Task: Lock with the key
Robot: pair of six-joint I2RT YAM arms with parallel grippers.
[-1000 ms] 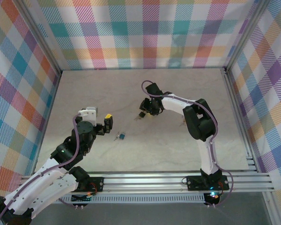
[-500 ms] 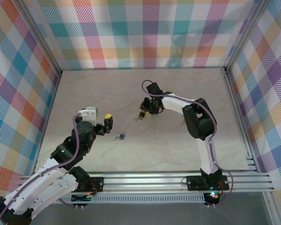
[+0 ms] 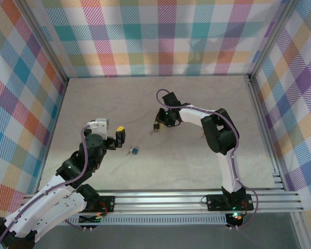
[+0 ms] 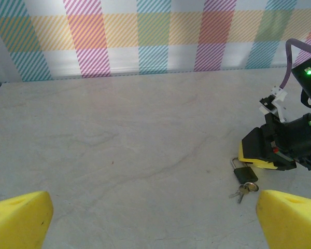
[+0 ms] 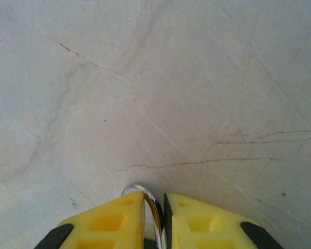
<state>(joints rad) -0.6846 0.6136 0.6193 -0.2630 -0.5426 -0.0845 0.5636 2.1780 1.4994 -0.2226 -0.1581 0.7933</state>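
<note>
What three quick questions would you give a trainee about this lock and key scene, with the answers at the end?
1. True or false: the left tool is holding the key.
2. Multiple choice: what sits between the right tool's yellow pads? A, the shackle of the lock. B, the key. C, nothing.
3. Fill in: the key's head is made of ___.

Key
1. False: the key lies on the table, and the left tool's jaws stand wide open.
2. A.
3. Metal.
</note>
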